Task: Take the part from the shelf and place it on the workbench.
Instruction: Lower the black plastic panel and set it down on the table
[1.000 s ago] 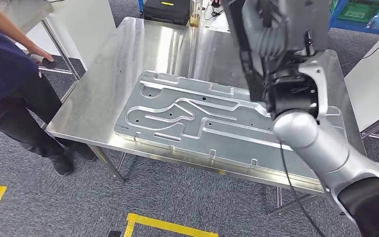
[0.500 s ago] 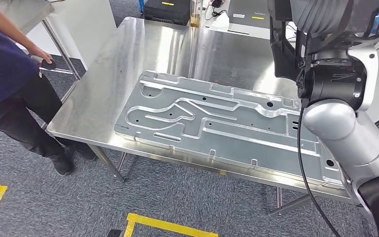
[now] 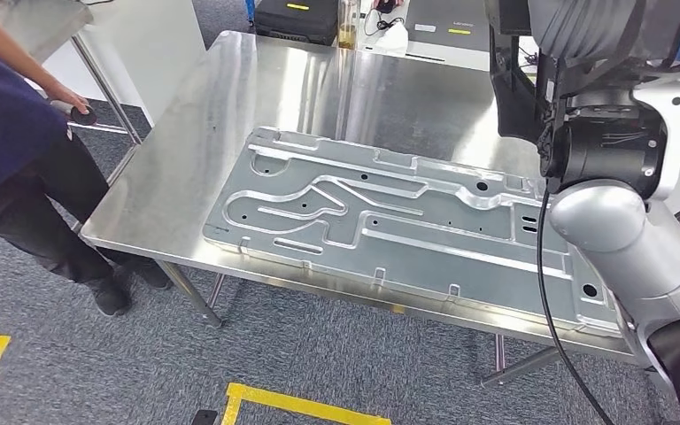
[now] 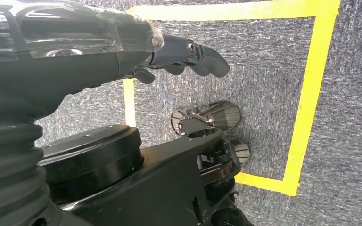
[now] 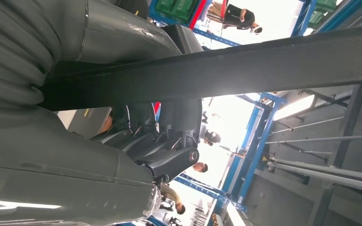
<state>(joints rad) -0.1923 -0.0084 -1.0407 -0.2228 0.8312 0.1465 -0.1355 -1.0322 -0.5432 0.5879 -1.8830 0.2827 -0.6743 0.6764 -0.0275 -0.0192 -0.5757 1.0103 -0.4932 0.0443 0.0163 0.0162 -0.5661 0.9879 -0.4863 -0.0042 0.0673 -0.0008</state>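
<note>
Steel workbench (image 3: 230, 115), bare and shiny, on thin legs over grey carpet (image 3: 80, 372) marked with yellow tape (image 3: 305, 403). Long pressed metal part (image 3: 398, 221) flat on the workbench, along the near edge, one end at the near right corner. Black case (image 3: 297, 18) and a small bottle (image 3: 347, 35) just past the far edge. Person (image 3: 9, 150) in dark clothes standing at the left, one hand on a neighbouring table frame (image 3: 106, 97). White panels at far left and far right; blue racks with green crates in the right wrist view.

Right arm (image 3: 620, 257) raised at the right end of the workbench, silver forearm and black wrist above the part's far right end, apart from it. Right hand (image 5: 169, 155) up in the air, dark fingers partly curled, a long black bar held in them.

Left hand (image 4: 184, 54) hanging low over the carpet and tape lines, dark fingers (image 4: 209, 61) loosely bent and apart, holding nothing, touching nothing.
</note>
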